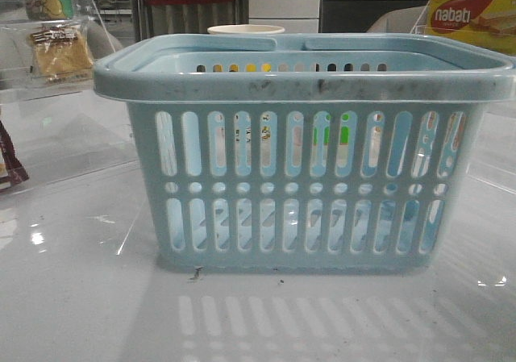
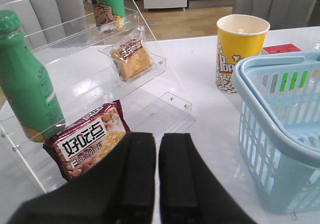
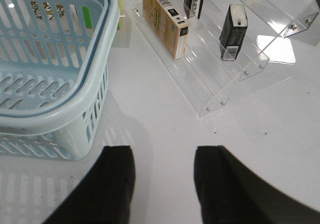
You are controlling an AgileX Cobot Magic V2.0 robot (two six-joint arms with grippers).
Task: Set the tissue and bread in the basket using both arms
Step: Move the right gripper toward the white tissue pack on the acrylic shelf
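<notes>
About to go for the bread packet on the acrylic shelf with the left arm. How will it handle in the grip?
The bread sits in clear crinkly film, so it will likely feel slippery and yield when squeezed. It looks light for its size, so a nudge may slide it along the smooth acrylic shelf. The left gripper is shut, holding nothing.

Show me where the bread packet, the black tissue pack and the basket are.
bread (image 2: pixel 131 59), left wrist view, on the golden loaf inside the clear packet.
tissue (image 3: pixel 233 32), right wrist view, on the pack's black front face.
basket (image 1: pixel 306 80), front view, on the near rim's scuffed band.
</notes>
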